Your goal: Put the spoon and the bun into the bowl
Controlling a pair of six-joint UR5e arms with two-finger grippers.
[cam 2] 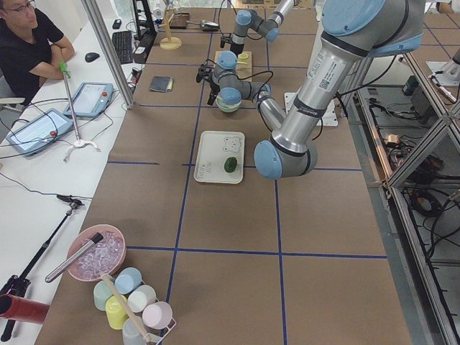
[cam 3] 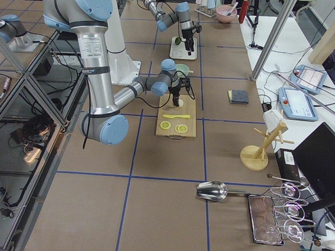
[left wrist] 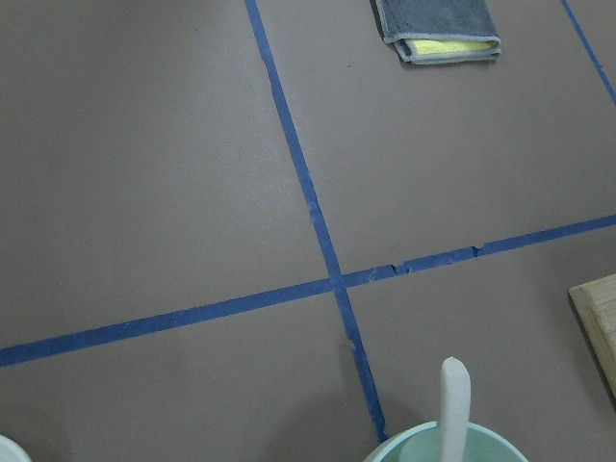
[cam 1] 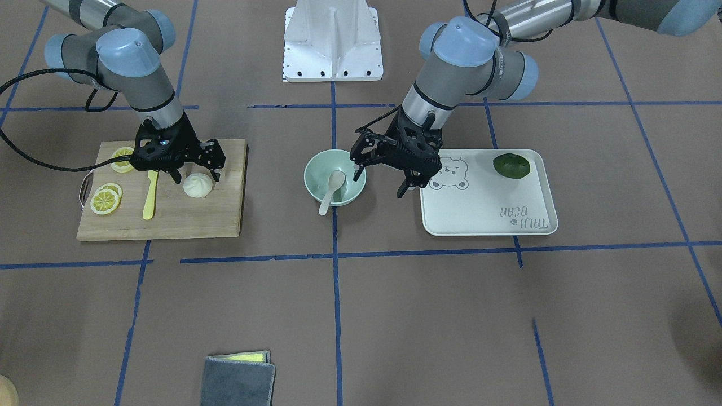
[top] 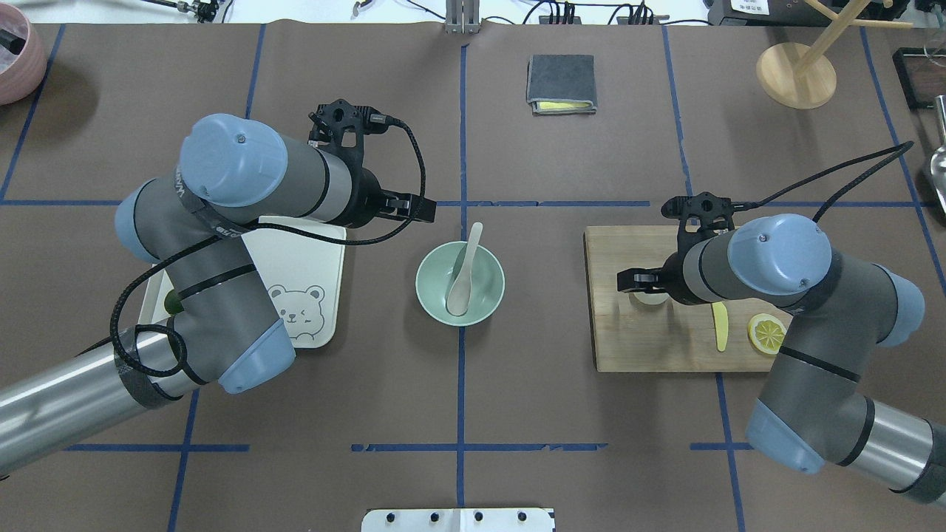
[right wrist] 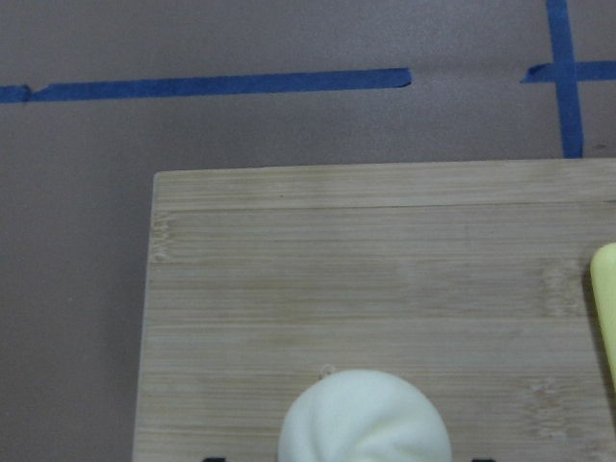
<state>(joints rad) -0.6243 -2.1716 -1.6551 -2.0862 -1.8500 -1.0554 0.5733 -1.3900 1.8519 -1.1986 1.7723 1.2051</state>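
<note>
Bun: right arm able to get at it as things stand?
Probably yes. The right gripper hangs open over the bun on the cutting board, straddling it, with nothing in between. The yellow knife lies clear to one side.

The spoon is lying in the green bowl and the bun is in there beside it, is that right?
Not quite. The spoon does lie in the bowl, but the bun is not in it: it sits on the wooden board, as the exterior front-facing view shows.
</note>
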